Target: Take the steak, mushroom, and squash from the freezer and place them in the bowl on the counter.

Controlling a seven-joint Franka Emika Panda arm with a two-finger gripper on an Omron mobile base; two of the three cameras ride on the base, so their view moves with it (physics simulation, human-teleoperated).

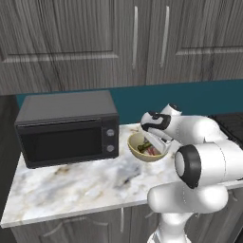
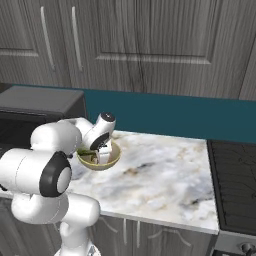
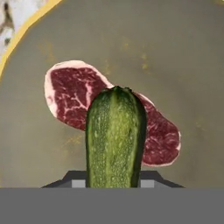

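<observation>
The worktop (image 1: 80, 182) lies bare in front of the microwave (image 1: 69, 127) and to the right of the bowl (image 1: 137, 151), a broad open stretch in the right base view reaching to the stovetop (image 2: 235, 175). The microwave stands close on the bowl's left, closing that side, and the teal backsplash (image 2: 165, 116) and wall cabinets (image 2: 150, 45) bound the rear. The bowl's mouth is largely taken up by the end effector (image 2: 102, 151) reaching into it. In the hand view, the squash (image 3: 115, 138) fills the gap between the jaws, and the steak (image 3: 74, 94) covers much of the bowl's floor beneath, with bare floor around it.
</observation>
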